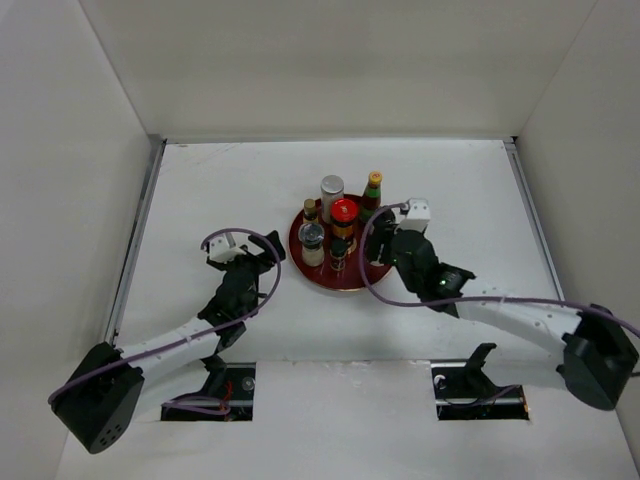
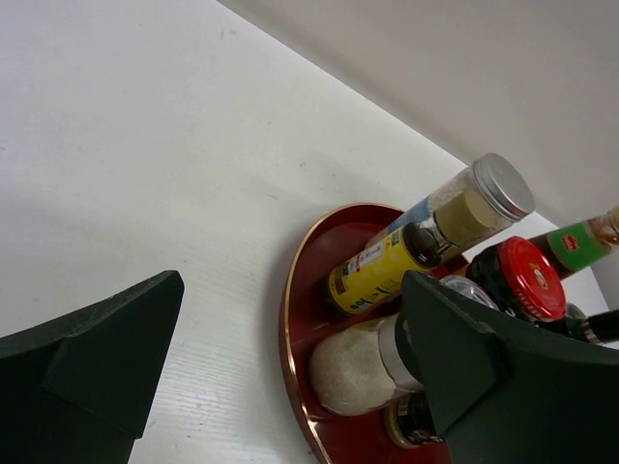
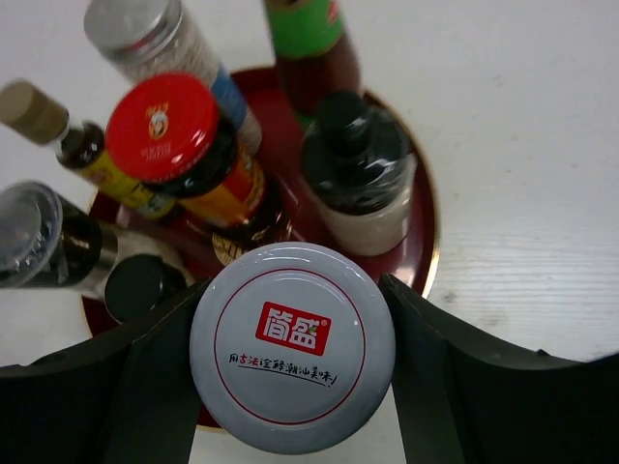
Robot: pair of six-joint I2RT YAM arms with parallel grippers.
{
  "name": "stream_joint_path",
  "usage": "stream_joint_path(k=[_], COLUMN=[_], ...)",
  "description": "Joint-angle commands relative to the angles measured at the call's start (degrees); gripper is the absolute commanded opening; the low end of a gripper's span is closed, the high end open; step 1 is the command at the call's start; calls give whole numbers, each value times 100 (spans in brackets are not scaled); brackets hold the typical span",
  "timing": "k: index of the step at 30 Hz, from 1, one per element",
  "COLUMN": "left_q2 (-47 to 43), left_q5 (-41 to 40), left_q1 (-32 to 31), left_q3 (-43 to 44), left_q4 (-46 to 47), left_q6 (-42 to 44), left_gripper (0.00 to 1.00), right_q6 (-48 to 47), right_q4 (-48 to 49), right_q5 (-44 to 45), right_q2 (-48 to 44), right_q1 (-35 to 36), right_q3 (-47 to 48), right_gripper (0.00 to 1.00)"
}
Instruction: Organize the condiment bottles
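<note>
Right hand [image 3: 292,290] is clamped on the grey-lidded jar [image 3: 292,353], one finger pressed to either side of its lid, at the right side of the red tray [image 3: 424,242]. The jar is probably glass and weighty for its size. Its smooth round lid could slip or twist, so a hold lower on the body would likely be surer. The white surface [image 1: 200,190] carries the tray. On the tray the tall green bottle [image 3: 305,39], silver-capped bottle [image 3: 145,29], red-capped jar [image 3: 162,126] and black-capped jar [image 3: 358,174] crowd just beyond, so tilting forward risks knocking them. Left hand [image 2: 290,290] hangs with fingers wide apart beside the tray's left rim.
</note>
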Motion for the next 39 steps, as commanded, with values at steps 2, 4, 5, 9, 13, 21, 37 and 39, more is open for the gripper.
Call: stream_joint_path(k=[2,4,5,9,13,21,37,39], left_q2=[50,85,120,278,375,24,-117,-82], left_q5=[-127,-92,-48,137,356,261,911,902], left_q1=[143,161,161,214,302,416,794,811], left_q3=[64,72,81,169,213,721,1303,1163], left_q4=[-25,-51,-52,-52,-60,-1411,-3383,-3225], left_q6=[-104,-121,-130,-130,-139,-209,-710,-701], left_gripper=[100,100,100,100,100,100,100,100], right_q6=[-61,-149,-185,-246,-246,-255,2390,2417], right_q4=[1314,1543,1639,1877,1843,1316,1692,1825], right_q5=[76,24,15,85,85,322,-1039,-1058], right_q2=[877,1308,1493,2029,2171,3,-1274,-1187], right_q1=[243,252,252,252,260,235,-3483,-3493], right_q3=[559,656,691,744,718,33,-2041,-2095], right_gripper=[52,53,53,61,78,100,100,100])
